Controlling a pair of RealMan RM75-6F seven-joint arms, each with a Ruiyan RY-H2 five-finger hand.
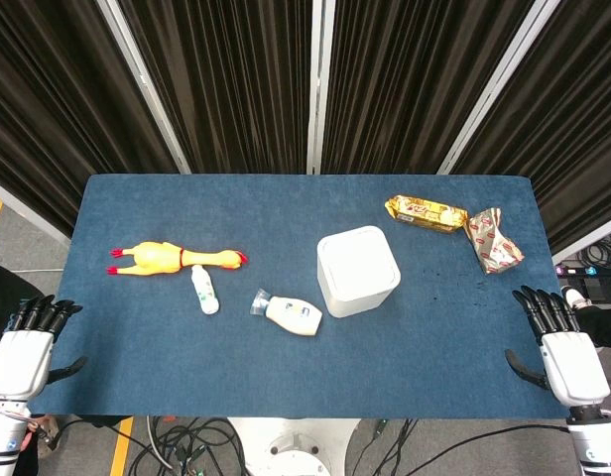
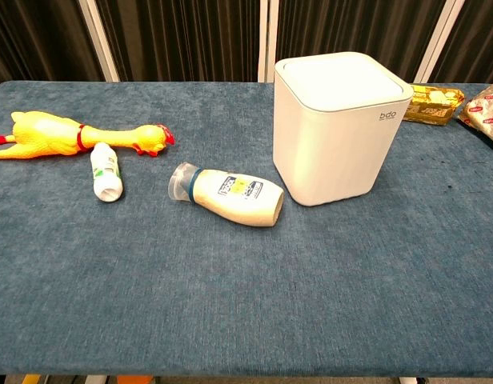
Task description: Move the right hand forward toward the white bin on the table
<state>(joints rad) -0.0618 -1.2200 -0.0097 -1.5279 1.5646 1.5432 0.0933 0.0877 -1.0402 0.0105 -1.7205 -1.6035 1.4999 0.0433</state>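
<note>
The white bin [image 1: 357, 270] stands upright with its lid closed, right of the table's middle; the chest view shows the bin [image 2: 339, 124] close up. My right hand [image 1: 561, 349] hovers at the table's near right corner, fingers spread and holding nothing, well to the right of the bin and nearer to me. My left hand [image 1: 26, 347] is at the near left corner, also with fingers apart and empty. Neither hand appears in the chest view.
A blue cloth covers the table [image 1: 425, 367]. A yellow rubber chicken [image 1: 172, 258], a small white bottle [image 1: 204, 290] and a cream bottle [image 1: 289, 313] lie left of the bin. A gold snack pack [image 1: 426, 212] and a red-and-silver wrapper [image 1: 493, 240] lie at the far right.
</note>
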